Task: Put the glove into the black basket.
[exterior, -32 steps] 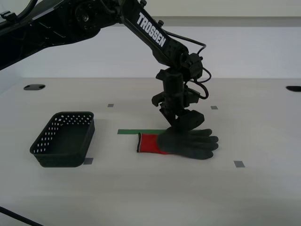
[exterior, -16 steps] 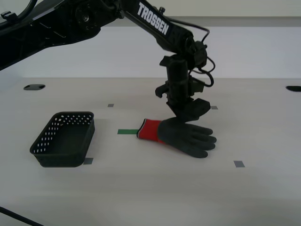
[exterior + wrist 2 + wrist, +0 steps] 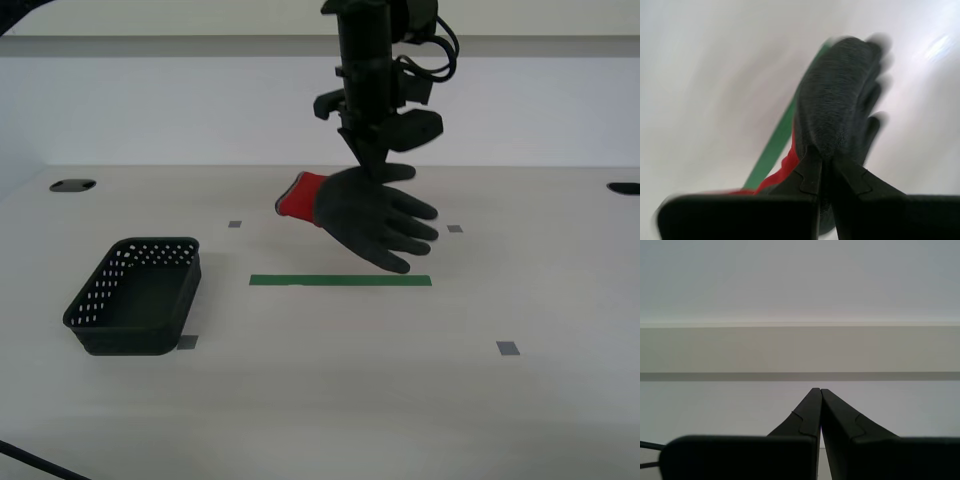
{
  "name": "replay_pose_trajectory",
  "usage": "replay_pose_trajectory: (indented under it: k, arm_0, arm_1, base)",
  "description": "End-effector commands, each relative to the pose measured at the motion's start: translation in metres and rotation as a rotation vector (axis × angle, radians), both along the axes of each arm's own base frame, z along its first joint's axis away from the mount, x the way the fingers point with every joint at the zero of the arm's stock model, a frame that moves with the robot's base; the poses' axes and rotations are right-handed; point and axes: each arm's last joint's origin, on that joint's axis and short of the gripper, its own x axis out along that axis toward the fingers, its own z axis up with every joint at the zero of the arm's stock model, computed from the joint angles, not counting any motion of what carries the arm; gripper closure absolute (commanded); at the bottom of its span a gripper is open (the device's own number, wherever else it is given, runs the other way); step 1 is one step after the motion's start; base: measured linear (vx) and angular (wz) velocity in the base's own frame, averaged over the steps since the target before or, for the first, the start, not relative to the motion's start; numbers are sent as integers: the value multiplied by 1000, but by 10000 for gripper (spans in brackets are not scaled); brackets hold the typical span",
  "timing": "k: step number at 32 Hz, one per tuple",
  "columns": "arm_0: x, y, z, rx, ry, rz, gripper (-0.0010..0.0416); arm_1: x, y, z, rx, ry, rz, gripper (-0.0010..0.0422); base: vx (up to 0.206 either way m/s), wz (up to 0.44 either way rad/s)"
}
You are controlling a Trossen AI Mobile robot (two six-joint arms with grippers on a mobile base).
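My second gripper (image 3: 378,165) is shut on the glove (image 3: 365,216), dark grey with a red cuff, and holds it in the air above the table, a little right of centre in the exterior view. The second wrist view shows the jaws closed on the glove (image 3: 840,100), blurred by motion, with its fingers hanging away. The black basket (image 3: 137,295) with hole-dotted sides sits on the table at the exterior view's left, well apart from the glove. My first gripper (image 3: 820,390) is shut and empty, facing a pale wall; it does not show in the exterior view.
A green tape strip (image 3: 340,281) lies on the white table (image 3: 330,400) below the glove. Small grey tape squares (image 3: 509,348) mark the table. Dark round holes sit at the far edges (image 3: 73,185).
My second gripper has risen from the table with the glove in it, lifting it clear and uncovering the whole green strip. The basket has not moved.
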Motion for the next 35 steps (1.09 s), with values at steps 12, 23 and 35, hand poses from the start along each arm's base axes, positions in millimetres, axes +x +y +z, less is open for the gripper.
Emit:
replay_pose_trajectory:
  k: [12,23,35]
  arm_0:
    - [0,0,-1,0,17,0,405]
    - [0,0,-1,0,15,1,405]
    - [0,0,-1,0,16,1,405]
  arm_1:
    - [37,123,83,-18,-9,225,414]
    - [-1,206,59,1,26,382,414]
    - [-58,299,19,14,70,632,413]
  base:
    - [0,0]
    - [0,0]
    - [0,0]
